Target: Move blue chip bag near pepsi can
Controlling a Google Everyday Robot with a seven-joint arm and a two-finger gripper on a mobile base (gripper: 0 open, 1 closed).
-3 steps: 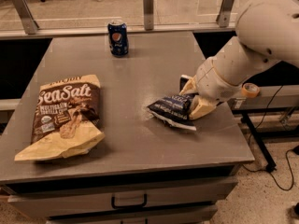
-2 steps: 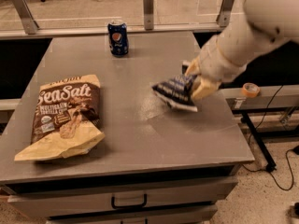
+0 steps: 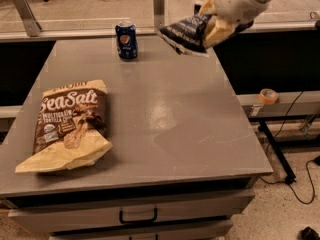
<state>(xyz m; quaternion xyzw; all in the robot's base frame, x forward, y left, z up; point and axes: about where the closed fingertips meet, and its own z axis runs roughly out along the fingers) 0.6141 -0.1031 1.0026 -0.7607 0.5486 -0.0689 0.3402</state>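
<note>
Camera view: we have the blue chip bag [image 3: 186, 33] up in the air, to the right of the pepsi can [image 3: 126, 40].
Our gripper [image 3: 214, 27] sits farther right of the can, its cream fingers closed on the bag's right end, so the bag's free end sticks out toward the can but is clearly apart from it. The can stands upright near the far edge of the grey table [image 3: 180, 129], and the brown Sea Salt bag [image 3: 70, 124] lies well in front of the can and to its left, out of our path. To do this well, we judge we should lower the bag onto the bare table just right of the can. The leading corner should stay short of the can so nothing tips it, and we should let go only once the bag rests flat.
</note>
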